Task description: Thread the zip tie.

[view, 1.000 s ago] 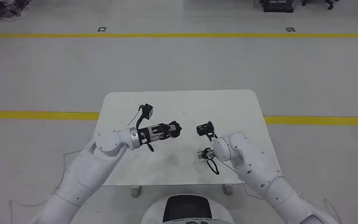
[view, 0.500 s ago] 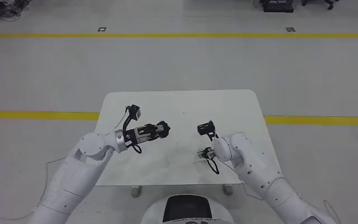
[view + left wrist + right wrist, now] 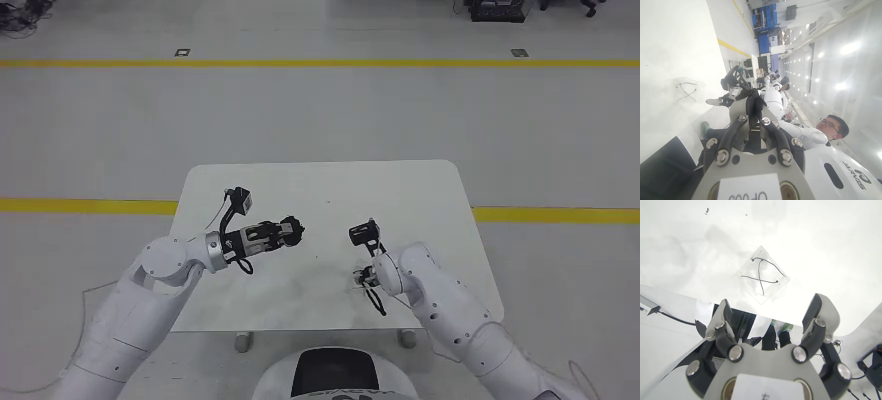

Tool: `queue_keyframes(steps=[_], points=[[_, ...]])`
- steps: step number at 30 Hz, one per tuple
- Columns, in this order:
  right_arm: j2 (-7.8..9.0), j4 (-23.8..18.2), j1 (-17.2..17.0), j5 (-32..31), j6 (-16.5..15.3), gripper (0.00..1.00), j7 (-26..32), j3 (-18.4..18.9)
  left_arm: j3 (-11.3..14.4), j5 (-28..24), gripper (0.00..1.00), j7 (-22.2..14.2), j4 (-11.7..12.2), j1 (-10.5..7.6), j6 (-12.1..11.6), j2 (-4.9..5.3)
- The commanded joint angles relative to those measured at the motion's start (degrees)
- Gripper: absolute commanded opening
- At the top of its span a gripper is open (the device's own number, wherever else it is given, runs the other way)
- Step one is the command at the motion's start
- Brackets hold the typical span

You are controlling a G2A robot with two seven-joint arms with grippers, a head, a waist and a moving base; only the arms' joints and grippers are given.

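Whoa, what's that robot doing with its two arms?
It is getting ready to thread a zip tie. A few thin black zip ties lie crossed in a clear tray near the robot's edge of the white table. The right gripper hangs open just above the tray with nothing in it. The left gripper is held over the table, off to the side of the tray.
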Motion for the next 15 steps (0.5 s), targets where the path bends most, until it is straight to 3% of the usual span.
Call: queue_keyframes(steps=[1,6,9,15], points=[[-0.13,-0.4,0.0,-0.6,0.0,1.0,0.0,0.2,0.0,0.0,0.0,0.0,0.0,0.0,0.0,0.0],[-0.13,-0.4,0.0,-0.6,0.0,1.0,0.0,0.2,0.0,0.0,0.0,0.0,0.0,0.0,0.0,0.0],[-0.27,0.0,-0.7,-0.4,-0.2,1.0,-2.8,0.1,0.0,0.0,0.0,0.0,0.0,0.0,0.0,0.0],[-1.36,1.7,-0.4,0.5,0.0,1.0,-3.4,0.2,0.0,0.0,0.0,0.0,0.0,0.0,0.0,0.0]])
